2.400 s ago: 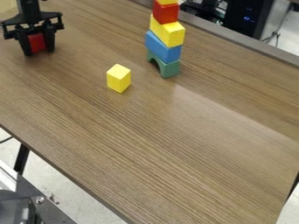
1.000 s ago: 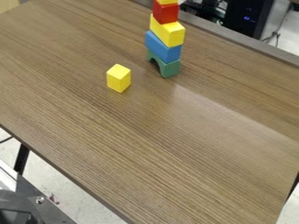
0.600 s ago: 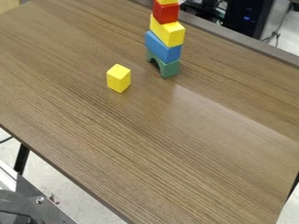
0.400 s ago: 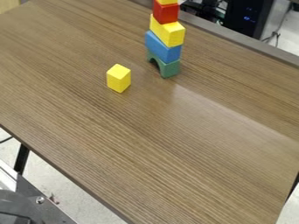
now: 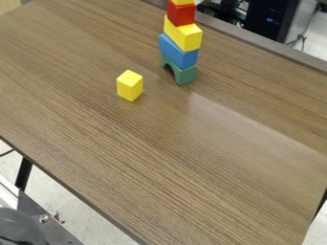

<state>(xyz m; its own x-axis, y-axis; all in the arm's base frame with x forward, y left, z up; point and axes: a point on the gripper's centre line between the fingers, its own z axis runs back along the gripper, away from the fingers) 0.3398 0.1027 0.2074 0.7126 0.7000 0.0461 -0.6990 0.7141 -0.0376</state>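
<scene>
Wood-grain tabletop, slanting across the view, pale floor past its near edge. Landmark for everything below: the block tower.

Gripper: can't tell if it's open, closed or gripping something, so no call on contact either.

Loose yellow block: on the tabletop, left of the tower and a bit nearer the camera. Apart from it, not touching. Sits upright.

Tower, bottom up:
- green arch, on the tabletop, cutout facing lower left
- blue block on the arch
- yellow block in the tower, set at a different angle from the blue
- red block
- top yellow piece, cut off by the view's top edge, so shape and anything above it unknown

Progress, my read: at least five pieces stacked and standing, edges not lined up. Loose yellow block isn't part of the stack. What remains, can't judge from this.

Outward: black case with small blue lights, beyond the table edge, right of the tower. Dark cables and gear between the two. Dark rounded part far from the tower, bottom-left corner, beside a metal plate with a screw. Can't identify that part.
</scene>
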